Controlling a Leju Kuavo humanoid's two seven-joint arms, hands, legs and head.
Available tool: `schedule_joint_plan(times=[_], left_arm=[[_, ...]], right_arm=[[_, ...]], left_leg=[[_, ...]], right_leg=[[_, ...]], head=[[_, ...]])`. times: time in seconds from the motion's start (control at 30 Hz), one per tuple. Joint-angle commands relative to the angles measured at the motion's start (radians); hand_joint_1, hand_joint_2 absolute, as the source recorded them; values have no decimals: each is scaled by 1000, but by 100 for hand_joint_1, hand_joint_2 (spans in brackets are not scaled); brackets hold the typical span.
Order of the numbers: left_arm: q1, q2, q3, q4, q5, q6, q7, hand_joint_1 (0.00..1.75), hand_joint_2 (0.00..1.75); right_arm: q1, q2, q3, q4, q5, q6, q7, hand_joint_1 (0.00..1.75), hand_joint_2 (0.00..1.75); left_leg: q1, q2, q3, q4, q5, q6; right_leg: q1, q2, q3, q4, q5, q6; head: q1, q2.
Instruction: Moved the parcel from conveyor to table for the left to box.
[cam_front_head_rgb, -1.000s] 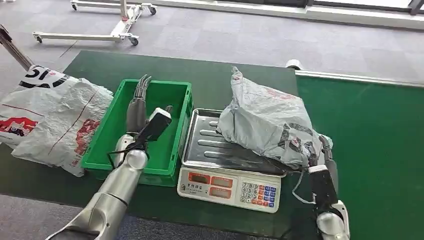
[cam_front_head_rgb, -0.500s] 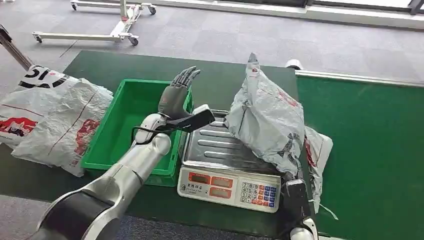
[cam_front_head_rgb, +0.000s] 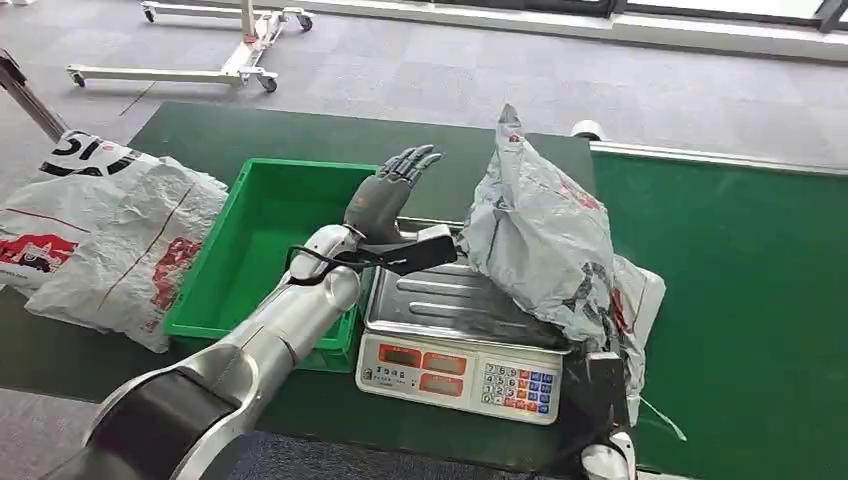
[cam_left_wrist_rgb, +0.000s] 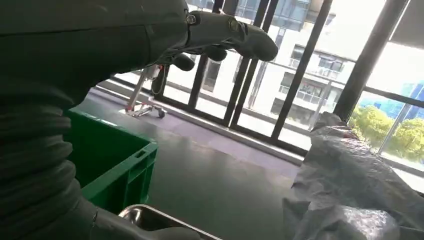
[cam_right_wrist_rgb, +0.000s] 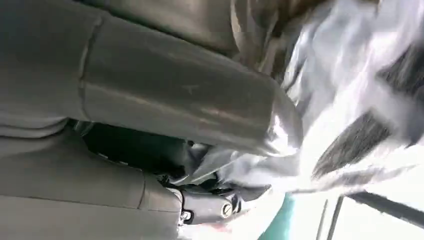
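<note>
Right hand (cam_right_wrist_rgb: 165, 150) grips the lower edge of the grey parcel (cam_front_head_rgb: 545, 240), which stands tilted on the scale (cam_front_head_rgb: 455, 345), its upper corner raised. Left hand (cam_front_head_rgb: 385, 195) hovers with fingers spread, holding nothing, between the parcel and the green crate (cam_front_head_rgb: 265, 250). Risk: the slack film appears likely to slip from a single-edge grip, letting the parcel sag off the scale toward the conveyor (cam_front_head_rgb: 740, 290) rather than the bench (cam_front_head_rgb: 300, 130). Contact with the left hand while it is reaching could topple it early.
</note>
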Motion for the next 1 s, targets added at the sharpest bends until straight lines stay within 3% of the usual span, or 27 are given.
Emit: schedule_joint_plan(times=[0.03, 0.43, 1.0], left_arm=[[-54, 15, -103, 24, 24, -35, -20, 0, 175], [-33, -29, -182, -111, 81, -113, -46, 0, 175], [-32, -22, -184, -113, 82, -115, -45, 0, 175]], right_arm=[[24, -8, -90, -3, 31, 12, 20, 0, 0], [31, 8, -132, -26, 70, 42, 31, 0, 0], [30, 8, -132, -25, 72, 42, 31, 0, 0]], left_leg=[[0, -5, 0, 0, 0, 1], [0, -8, -1, 0, 0, 1], [-1, -4, 0, 0, 0, 1]], right_leg=[[-1, 4, 1, -1, 0, 0], [-1, 3, 0, -1, 0, 0], [-2, 4, 0, -1, 1, 1]], head=[[0, 0], [0, 0], [0, 0]])
